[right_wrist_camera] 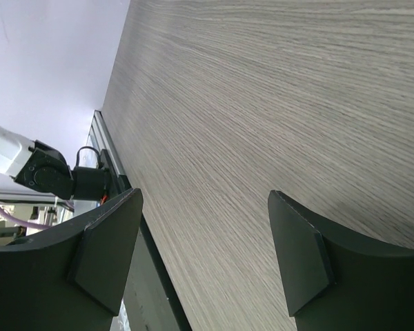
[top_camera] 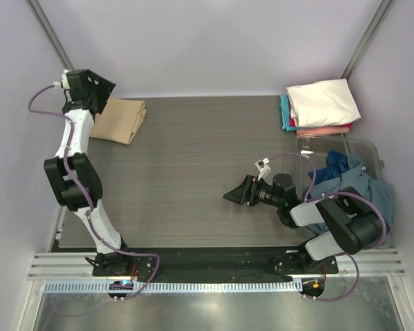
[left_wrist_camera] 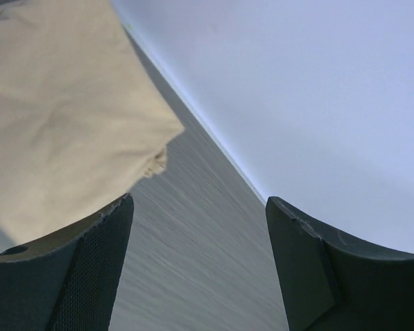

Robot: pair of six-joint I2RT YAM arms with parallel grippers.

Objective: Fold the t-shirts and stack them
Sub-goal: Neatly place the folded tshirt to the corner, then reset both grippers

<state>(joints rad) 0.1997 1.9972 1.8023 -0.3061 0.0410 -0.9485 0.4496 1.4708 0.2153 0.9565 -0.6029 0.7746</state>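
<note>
A folded tan t-shirt (top_camera: 119, 119) lies at the far left corner of the table; it fills the upper left of the left wrist view (left_wrist_camera: 62, 117). My left gripper (top_camera: 102, 88) hangs open and empty high above its far left edge (left_wrist_camera: 200, 207). My right gripper (top_camera: 233, 194) is open and empty, low over bare table right of centre (right_wrist_camera: 205, 200). A stack of folded t-shirts (top_camera: 322, 105), cream-white on top of pink, red and teal, sits at the far right. Loose blue t-shirts (top_camera: 352, 186) are heaped at the right.
A clear plastic bin (top_camera: 372, 155) at the right edge holds the blue heap. Lilac walls close in the back and sides. A black rail and metal strip (top_camera: 207, 265) run along the near edge by the arm bases.
</note>
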